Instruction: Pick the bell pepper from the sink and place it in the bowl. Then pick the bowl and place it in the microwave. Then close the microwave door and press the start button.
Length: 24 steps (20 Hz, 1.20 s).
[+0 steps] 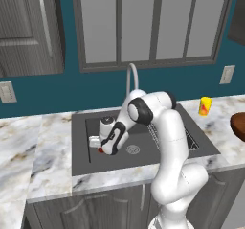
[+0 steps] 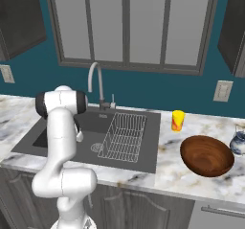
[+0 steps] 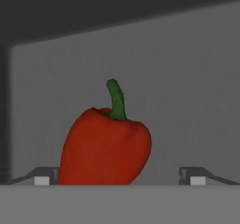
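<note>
Down in the left part of the sink (image 1: pixel 143 151), the end effector (image 1: pixel 99 146) hangs low with its jaws spread wide, grasping nothing. Between its two finger tips (image 3: pixel 42 177) sits the bell pepper (image 3: pixel 105 145), on its side on the basin floor with its green stem pointing sideways, closer to the left tip. Further right, on the counter (image 2: pixel 191 175), rests the bowl (image 2: pixel 206 155).
</note>
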{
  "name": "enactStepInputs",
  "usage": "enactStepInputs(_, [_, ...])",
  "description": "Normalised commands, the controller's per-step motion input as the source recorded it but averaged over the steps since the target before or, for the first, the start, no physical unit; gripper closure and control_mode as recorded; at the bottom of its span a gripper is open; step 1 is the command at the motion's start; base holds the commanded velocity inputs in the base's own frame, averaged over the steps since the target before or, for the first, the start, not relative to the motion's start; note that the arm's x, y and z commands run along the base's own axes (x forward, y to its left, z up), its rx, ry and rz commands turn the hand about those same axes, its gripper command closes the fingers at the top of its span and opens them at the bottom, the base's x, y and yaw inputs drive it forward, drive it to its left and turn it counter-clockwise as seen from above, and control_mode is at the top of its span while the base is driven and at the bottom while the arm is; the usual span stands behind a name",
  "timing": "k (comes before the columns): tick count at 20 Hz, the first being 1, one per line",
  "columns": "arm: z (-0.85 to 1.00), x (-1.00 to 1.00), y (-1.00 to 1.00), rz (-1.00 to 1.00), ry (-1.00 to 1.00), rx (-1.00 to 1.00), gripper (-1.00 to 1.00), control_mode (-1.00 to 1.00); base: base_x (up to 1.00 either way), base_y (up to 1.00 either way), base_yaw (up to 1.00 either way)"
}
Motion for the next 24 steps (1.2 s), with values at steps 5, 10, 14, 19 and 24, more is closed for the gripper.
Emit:
enactStepInputs(5, [0.00, 0.17, 0.00, 0.00, 0.00, 0.01, -1.00, -1.00, 0.00, 0.00, 0.00])
enactStepInputs(10, [-0.04, 0.27, -0.01, 0.00, 0.00, 0.00, -1.00, -1.00, 0.00, 0.00, 0.00])
enactStepInputs(14, [-0.07, 0.18, -0.02, 0.00, 0.00, 0.00, -1.00, -1.00, 0.00, 0.00, 0.00])
enactStepInputs(19, [-0.06, 0.02, -0.01, 0.00, 0.00, 0.01, 1.00, -1.00, 0.00, 0.00, 0.00])
enactStepInputs(24, [0.01, -0.28, -0.06, -0.02, -0.02, 0.02, 1.00, -1.00, 0.00, 0.00, 0.00])
